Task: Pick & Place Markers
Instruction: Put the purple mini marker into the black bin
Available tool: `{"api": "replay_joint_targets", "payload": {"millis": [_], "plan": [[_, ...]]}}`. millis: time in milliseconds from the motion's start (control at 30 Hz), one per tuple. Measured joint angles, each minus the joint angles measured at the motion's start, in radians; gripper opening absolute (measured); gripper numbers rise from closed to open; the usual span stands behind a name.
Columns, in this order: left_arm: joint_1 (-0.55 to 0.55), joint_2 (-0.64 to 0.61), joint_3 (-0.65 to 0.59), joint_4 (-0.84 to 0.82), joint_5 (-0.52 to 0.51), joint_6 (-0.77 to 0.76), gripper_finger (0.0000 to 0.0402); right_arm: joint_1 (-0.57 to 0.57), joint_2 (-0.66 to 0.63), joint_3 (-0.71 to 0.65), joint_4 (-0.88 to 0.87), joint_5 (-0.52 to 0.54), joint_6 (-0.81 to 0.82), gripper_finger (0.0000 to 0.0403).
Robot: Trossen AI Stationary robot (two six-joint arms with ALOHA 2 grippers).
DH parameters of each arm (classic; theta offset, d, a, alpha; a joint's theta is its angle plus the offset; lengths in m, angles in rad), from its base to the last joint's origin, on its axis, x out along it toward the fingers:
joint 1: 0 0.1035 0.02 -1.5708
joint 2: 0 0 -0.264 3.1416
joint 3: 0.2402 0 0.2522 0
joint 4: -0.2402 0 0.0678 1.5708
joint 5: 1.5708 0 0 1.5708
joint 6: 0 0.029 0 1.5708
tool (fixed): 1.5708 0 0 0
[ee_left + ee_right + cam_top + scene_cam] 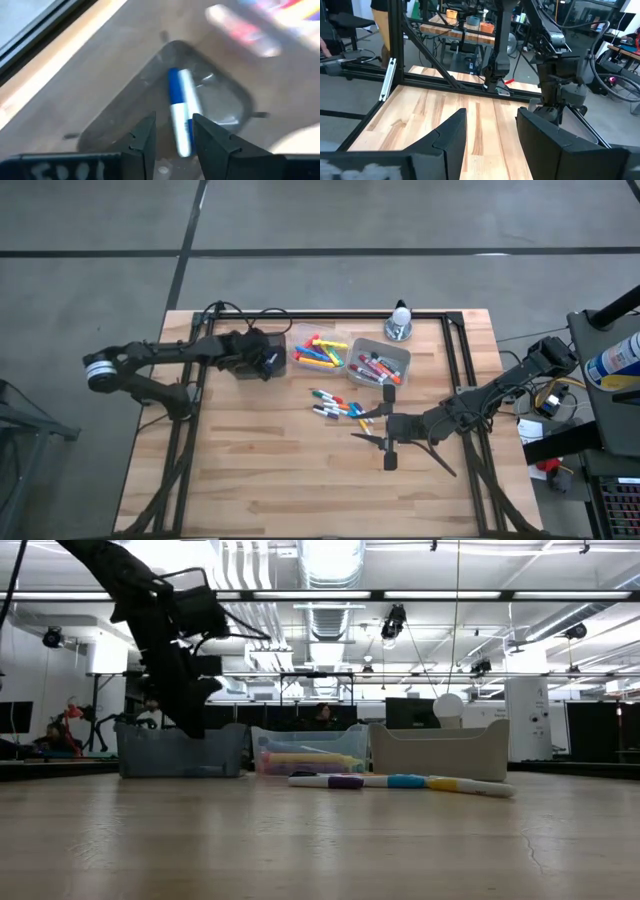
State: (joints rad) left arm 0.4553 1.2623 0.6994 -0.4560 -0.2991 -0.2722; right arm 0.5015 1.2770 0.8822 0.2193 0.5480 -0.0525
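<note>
Wooden table fills the high view's middle, on a grey floor. Three bins sit in a row across the upper middle: a grey bin at left under the left gripper, a clear bin holding yellow and orange markers, and a third bin of red-capped ones. The left gripper's jaws are spread over the grey bin, with two blue-and-white markers lying loose on the bin floor between them. Roughly eight loose markers lie just below the bins. The right gripper, jaws spread and empty, hovers lower right of them. Markers look light, stiff and smooth, likely to roll; pinching across the mid-barrel seems safest
</note>
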Motion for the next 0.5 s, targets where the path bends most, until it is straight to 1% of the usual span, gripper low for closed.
{"api": "replay_joint_targets", "payload": {"millis": [133,233,500], "plan": [[-0.045,-0.024,0.009,0.058,0.056,0.04,0.0119,0.0,0.0,0.0,0.0,0.0,0.0,0.0166],[-0.104,-0.044,0.01,0.124,0.068,0.078,0.0119,0.0,0.0,0.0,0.0,0.0,0.0,0.0166],[-0.34,-0.045,0.01,0.29,0.103,0.191,0.0119,0.0,0.0,0.0,0.0,0.0,0.0,0.0166]]}}
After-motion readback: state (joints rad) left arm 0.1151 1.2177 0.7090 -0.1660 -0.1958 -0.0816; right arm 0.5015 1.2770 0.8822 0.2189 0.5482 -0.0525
